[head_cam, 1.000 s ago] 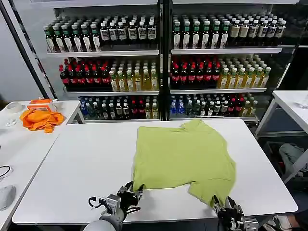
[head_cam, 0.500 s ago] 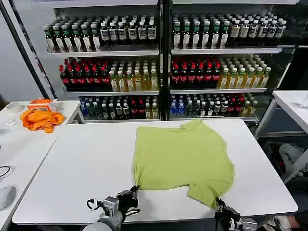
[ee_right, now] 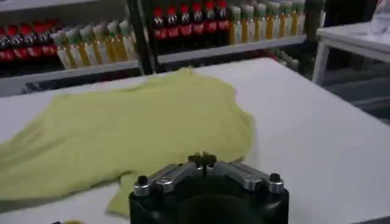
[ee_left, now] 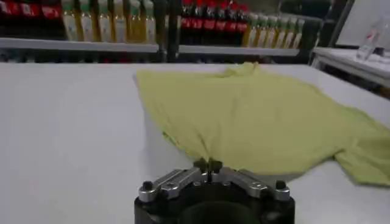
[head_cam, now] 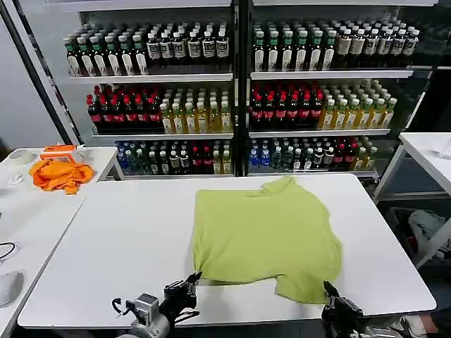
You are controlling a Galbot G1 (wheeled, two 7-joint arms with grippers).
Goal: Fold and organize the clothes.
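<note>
Lime-green T-shirt [head_cam: 264, 238] is spread on the white table [head_cam: 113, 246], right of centre, with both grippers at the near edge.

It is laid flat with some wrinkles, its collar toward the right side of the table and one sleeve reaching toward the near right corner. The left gripper [head_cam: 184, 287] is seen at the shirt's near left corner, its fingers pressed together with the cloth between them, as the left wrist view [ee_left: 208, 165] shows. The right gripper [head_cam: 331, 301] is placed just beside the near right sleeve, but clenched on nothing [ee_right: 202, 160]. An orange cloth [head_cam: 60, 174] is left on the side table, well apart.
</note>
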